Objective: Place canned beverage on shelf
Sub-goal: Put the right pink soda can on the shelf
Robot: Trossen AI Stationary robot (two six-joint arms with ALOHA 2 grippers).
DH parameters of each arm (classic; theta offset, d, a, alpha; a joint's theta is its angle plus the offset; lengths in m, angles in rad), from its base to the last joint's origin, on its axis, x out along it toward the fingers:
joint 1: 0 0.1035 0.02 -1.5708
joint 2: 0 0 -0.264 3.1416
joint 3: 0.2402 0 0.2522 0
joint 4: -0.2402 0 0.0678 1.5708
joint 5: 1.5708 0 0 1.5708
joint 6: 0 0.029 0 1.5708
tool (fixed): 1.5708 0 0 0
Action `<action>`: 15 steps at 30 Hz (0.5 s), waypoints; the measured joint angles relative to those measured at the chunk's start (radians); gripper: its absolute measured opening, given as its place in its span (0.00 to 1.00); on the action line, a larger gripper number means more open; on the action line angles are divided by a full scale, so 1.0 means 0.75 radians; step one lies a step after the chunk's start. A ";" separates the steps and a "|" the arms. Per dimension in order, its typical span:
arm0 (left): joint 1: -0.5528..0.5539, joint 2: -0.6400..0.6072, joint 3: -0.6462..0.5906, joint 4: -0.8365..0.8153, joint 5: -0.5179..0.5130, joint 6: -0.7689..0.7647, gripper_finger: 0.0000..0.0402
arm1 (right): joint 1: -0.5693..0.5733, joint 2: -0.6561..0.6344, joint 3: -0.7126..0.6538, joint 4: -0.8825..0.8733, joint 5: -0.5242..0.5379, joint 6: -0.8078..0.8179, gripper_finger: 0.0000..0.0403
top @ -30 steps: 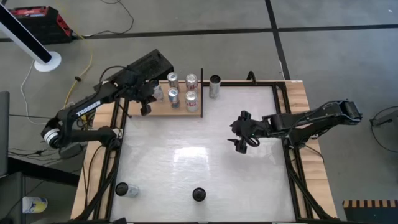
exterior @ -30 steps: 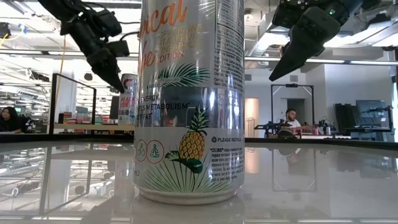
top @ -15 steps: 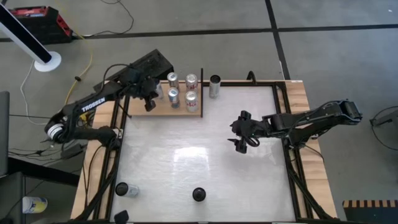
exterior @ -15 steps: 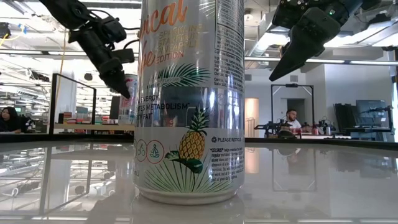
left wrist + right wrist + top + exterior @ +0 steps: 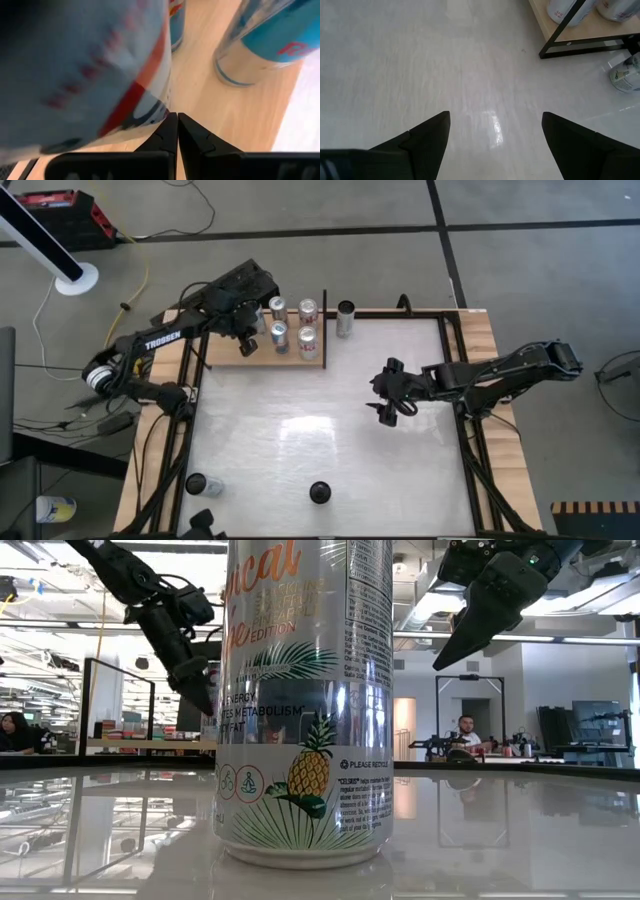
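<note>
While five cans (image 5: pixel 279 332) stand on the shelf (image 5: pixel 288 358), three wait on the counter (image 5: pixel 330 420); left end effector (image 5: pixel 241 346) closed, empty; right end effector (image 5: pixel 383 406) wide, empty.

- The left gripper (image 5: pixel 243 346), fingers pressed together, has moved across the shelf (image 5: pixel 228 358) toward its cans (image 5: pixel 280 335).
- Left arm (image 5: pixel 160 340) has swung farther back.

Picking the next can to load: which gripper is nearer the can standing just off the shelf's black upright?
Right. The can stands on the white tabletop beside the shelf. The left gripper is shut over the shelf's far end; the right gripper, open, hovers mid-table, slightly closer.
</note>
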 joint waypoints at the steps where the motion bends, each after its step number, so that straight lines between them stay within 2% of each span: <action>1: 0.000 0.010 0.000 0.001 -0.001 0.001 0.00 | 0.000 0.000 0.000 -0.001 0.000 0.000 0.84; 10: -0.001 -0.021 0.000 0.017 -0.080 -0.052 0.00 | 0.000 0.000 0.000 -0.005 0.000 -0.001 0.84; 15: -0.018 -0.051 0.000 -0.014 -0.038 -0.108 0.00 | 0.000 0.000 0.000 -0.005 0.000 -0.004 0.84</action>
